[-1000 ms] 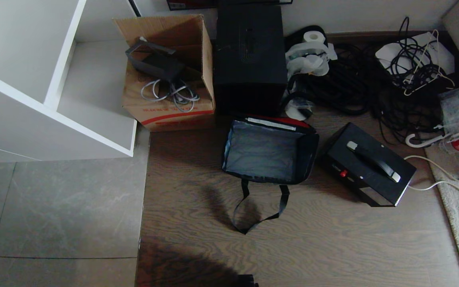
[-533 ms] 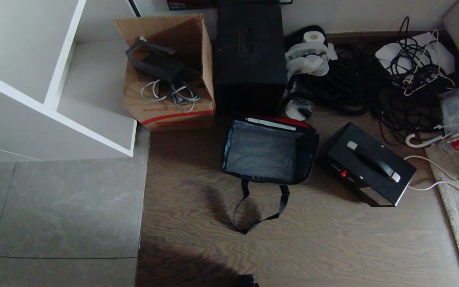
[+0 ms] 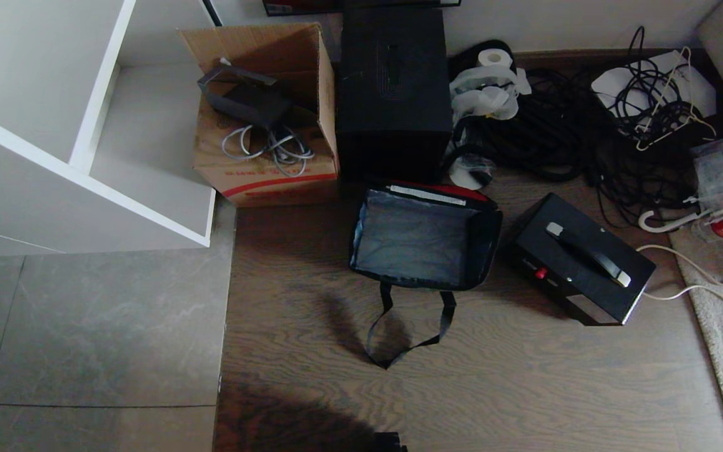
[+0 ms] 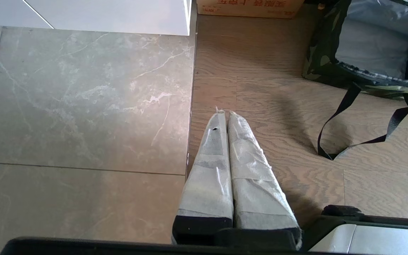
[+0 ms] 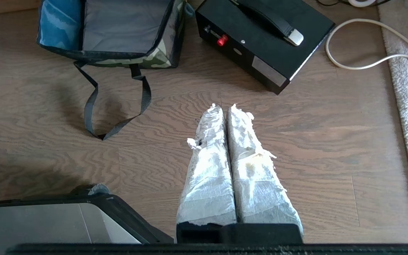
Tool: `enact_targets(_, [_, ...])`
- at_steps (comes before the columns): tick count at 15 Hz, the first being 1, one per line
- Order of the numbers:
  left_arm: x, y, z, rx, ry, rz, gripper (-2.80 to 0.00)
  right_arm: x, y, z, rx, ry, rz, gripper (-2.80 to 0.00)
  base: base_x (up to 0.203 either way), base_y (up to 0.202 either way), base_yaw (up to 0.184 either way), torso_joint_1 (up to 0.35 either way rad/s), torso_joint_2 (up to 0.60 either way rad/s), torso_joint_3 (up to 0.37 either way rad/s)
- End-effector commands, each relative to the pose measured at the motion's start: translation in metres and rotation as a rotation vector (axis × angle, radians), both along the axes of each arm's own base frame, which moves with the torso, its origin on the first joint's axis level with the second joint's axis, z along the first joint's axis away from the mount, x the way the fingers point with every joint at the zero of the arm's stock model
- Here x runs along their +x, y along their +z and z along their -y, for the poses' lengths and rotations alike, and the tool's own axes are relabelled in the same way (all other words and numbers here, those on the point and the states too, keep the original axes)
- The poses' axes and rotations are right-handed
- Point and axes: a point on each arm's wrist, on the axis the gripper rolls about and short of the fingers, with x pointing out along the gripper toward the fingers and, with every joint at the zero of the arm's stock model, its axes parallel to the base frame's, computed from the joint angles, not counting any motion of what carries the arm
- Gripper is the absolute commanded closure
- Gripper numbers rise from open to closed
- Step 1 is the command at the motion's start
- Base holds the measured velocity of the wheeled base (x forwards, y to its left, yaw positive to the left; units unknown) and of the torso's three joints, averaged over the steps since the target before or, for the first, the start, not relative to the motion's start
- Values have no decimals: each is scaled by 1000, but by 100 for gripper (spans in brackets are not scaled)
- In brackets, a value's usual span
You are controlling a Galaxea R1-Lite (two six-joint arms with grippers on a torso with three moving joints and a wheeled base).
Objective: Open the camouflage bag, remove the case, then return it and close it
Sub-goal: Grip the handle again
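In the head view, the camouflage bag (image 3: pixel 423 237) is seen at the centre of the frame, lying open on the wooden floor (image 3: pixel 524 376); its grey-lined compartment is shown bare, with nothing inside, and a strip of red lining is visible along its upper edge. Its black strap handle (image 3: pixel 407 333) is spread on the floor below it. The case (image 3: pixel 581 258) is placed just to the right of the bag, outside it, with its strap on top and a small red latch on its near side. At the upper left, a brown cardboard box (image 3: pixel 265 119) is shown open, holding a dark device and a coil of grey cable. A taller black box (image 3: pixel 394 94) is set right beside it, above the bag. Neither arm is seen in this view.

In the left wrist view, the left gripper (image 4: pixel 224 114) is held above the floor near the seam between tile and wood, its tape-wrapped fingers pressed together with nothing between them. A corner of the bag is seen at the upper right.

In the right wrist view, the right gripper (image 5: pixel 223 106) is held over bare wood, its wrapped fingers closed together and empty. The open bag is shown at the upper left, the case at the upper centre-right, both well apart from the fingertips.
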Motion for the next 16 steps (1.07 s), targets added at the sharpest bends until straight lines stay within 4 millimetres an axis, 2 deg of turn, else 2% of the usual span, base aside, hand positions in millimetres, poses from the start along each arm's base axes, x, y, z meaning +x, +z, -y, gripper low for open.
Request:
enact_targets(1, [1, -3, 0, -1, 1, -8, 0, 0, 0, 0, -6, 2, -7, 0, 0, 0, 0, 0, 0, 0])
enact_targets(7, [1, -3, 0, -1, 1, -9, 0, 0, 0, 0, -8, 0, -25, 0, 0, 0, 0, 0, 0, 0])
enact_targets(8, [1, -3, 0, -1, 1, -9, 0, 0, 2, 0, -4, -2, -43, 0, 0, 0, 0, 0, 0, 0])
enact_targets(10, [1, -2, 0, -1, 1, -7, 0, 7, 20, 0, 22, 5, -142, 0, 0, 0, 0, 0, 0, 0])
enact_targets(13, [1, -3, 0, -1, 1, -8, 0, 43, 69, -1, 65, 45, -380, 0, 0, 0, 0, 0, 0, 0])
enact_targets(14, [1, -3, 0, -1, 1, -8, 0, 67, 89, -3, 91, 47, -454, 0, 0, 0, 0, 0, 0, 0])
enact_targets(16, [1, -3, 0, -1, 1, -9, 0, 119, 116, -7, 132, 44, -568, 0, 0, 0, 0, 0, 0, 0])
